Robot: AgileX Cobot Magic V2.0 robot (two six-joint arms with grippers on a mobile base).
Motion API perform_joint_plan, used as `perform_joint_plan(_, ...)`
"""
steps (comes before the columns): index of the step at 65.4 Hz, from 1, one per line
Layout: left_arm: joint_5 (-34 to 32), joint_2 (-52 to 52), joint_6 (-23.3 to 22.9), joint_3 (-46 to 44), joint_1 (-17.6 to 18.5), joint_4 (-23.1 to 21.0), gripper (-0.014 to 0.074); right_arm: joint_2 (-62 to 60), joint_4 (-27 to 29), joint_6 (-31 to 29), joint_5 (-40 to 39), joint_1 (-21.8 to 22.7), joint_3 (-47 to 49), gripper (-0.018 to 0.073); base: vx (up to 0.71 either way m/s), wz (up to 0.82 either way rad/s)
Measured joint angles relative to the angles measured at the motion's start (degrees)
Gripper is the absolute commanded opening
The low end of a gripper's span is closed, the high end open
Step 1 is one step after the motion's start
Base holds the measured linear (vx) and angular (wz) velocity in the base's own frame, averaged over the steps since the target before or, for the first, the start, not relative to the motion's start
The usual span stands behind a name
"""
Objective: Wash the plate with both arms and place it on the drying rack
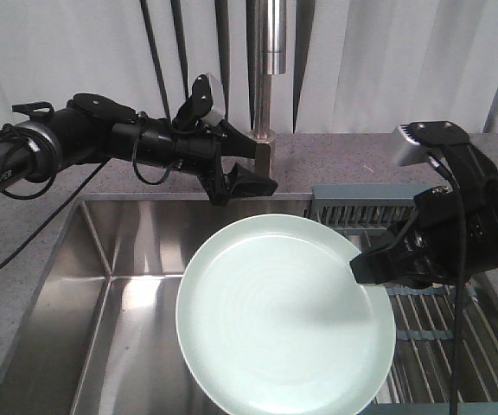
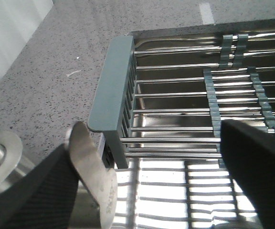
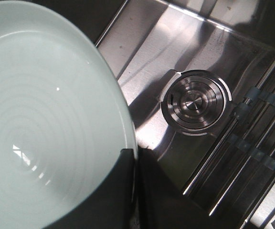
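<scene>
Steel sink basin [image 1: 119, 285] lies nearest; over it the plate [image 1: 284, 320] hangs tilted, rim pinched by the right gripper [image 1: 366, 268]. Further back the left gripper [image 1: 245, 181] gapes beside the tap [image 1: 271, 52], no water running; washing seems hardly begun, and the drying rack [image 1: 430, 316] awaits.

The round pale mint-green plate [image 1: 284, 328] fills the right of the shiny steel basin [image 1: 119, 259]; its left half lies open.
</scene>
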State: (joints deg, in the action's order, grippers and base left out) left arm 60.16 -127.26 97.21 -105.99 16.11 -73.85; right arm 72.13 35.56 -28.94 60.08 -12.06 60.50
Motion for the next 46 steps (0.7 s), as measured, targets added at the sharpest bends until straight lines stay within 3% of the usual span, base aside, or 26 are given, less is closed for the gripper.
perform_joint_plan(34, 4.9, -0.1, 0.0, -0.1, -0.2, 0.9, 0.0586, 0.0, 0.0, 0.0, 0.0, 0.0, 0.0, -0.0001, 0.0, 0.0)
perform_joint_plan(46, 3.8, 1.3, -5.3, -0.2, -0.2, 2.7, 0.0586, 0.0, 0.0, 0.0, 0.0, 0.0, 0.0, -0.0001, 0.0, 0.0)
